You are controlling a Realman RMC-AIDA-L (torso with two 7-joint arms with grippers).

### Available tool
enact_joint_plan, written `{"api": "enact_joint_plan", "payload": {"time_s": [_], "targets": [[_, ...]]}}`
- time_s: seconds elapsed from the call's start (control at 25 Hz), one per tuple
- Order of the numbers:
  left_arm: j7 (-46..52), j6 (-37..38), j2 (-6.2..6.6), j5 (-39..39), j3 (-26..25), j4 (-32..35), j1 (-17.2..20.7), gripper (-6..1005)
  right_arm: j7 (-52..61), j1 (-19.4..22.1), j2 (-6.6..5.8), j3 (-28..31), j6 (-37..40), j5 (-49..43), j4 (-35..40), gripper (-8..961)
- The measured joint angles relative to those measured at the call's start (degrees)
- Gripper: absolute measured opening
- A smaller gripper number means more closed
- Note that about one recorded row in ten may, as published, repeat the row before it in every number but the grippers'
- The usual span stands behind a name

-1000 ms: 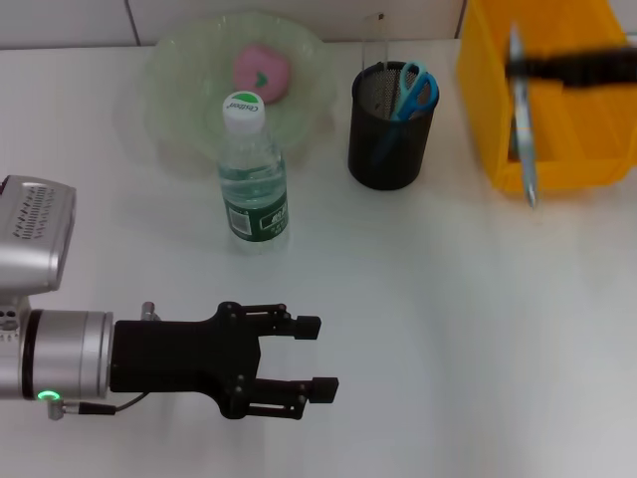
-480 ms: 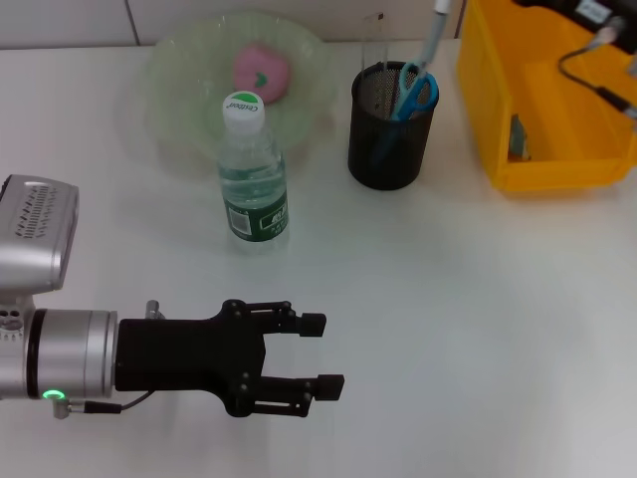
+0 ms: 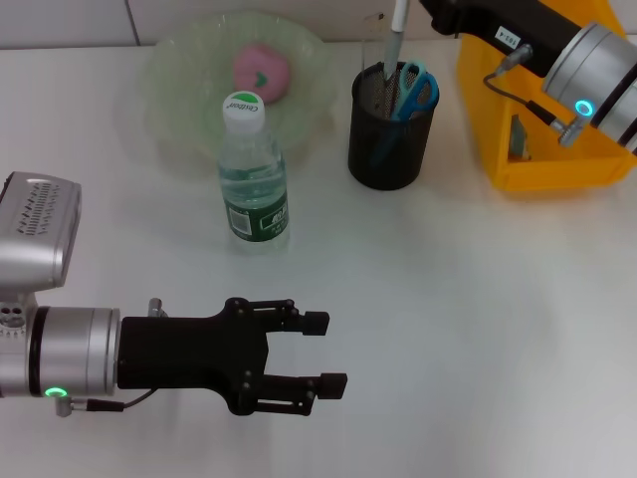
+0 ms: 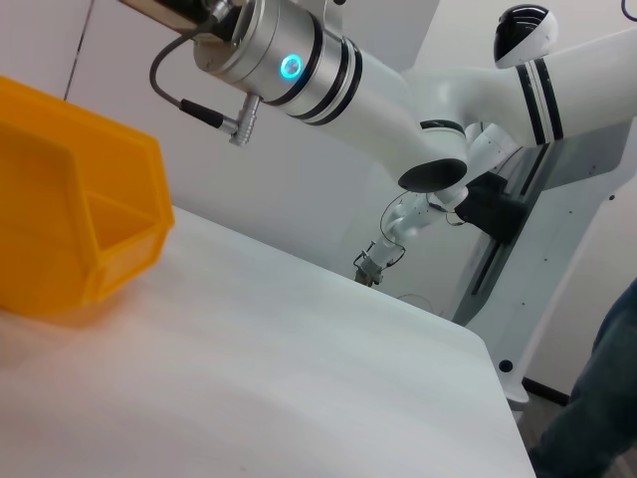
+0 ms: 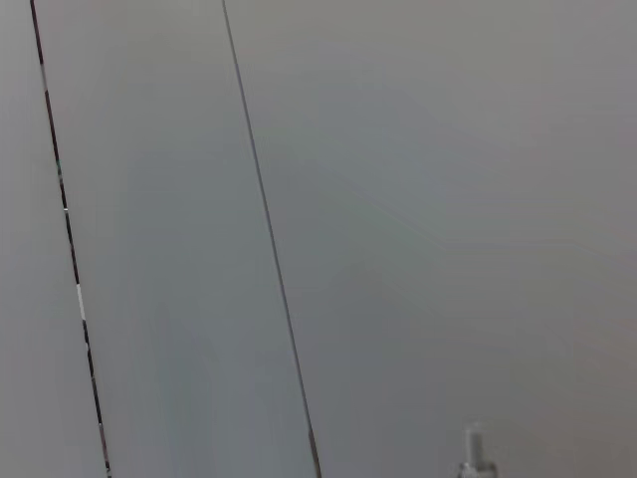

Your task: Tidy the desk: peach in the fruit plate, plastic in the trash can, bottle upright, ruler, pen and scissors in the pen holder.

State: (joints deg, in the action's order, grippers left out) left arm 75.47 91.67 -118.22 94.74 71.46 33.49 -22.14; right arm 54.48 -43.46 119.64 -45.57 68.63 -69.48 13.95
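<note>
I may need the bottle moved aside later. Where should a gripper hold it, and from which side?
Grip the water bottle around its labelled body, coming level from the front with the left gripper. It stands upright, and the fruit plate crowds its back.

head view: high, looking steeply down on the white desk point(image 3: 448, 329), taking in the whole work area from well above. left wrist view: low, near the desk top, facing across it from behind the left arm's jaws toward the yellow bin point(image 4: 70, 219) and the right arm point(image 4: 328, 80). right wrist view: close to a grey panelled wall point(image 5: 418, 199), facing it squarely. shared: yellow bin point(image 3: 542, 100) and right arm point(image 3: 587, 70), in head and left wrist views.
</note>
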Motion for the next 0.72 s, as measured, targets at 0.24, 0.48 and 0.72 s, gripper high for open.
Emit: {"api": "enact_joint_plan", "payload": {"time_s": [0.24, 0.48, 0.72], "targets": [[0.1, 0.0, 0.0, 0.0, 0.0, 0.0, 0.0, 768, 0.2, 0.5, 0.0, 0.0, -0.1, -0.1, -0.4, 212], [0.0, 0.3, 0.0, 0.0, -0.3, 0.0, 0.1, 768, 3.1, 2.0, -0.24, 0.0, 2.2, -0.3, 0.5, 405], [-0.3, 2.3, 0.42, 0.0, -2.8, 0.1, 1.0, 769, 14.7, 9.6, -0.55, -0.8, 11.4, -6.2, 11.9, 543]]}}
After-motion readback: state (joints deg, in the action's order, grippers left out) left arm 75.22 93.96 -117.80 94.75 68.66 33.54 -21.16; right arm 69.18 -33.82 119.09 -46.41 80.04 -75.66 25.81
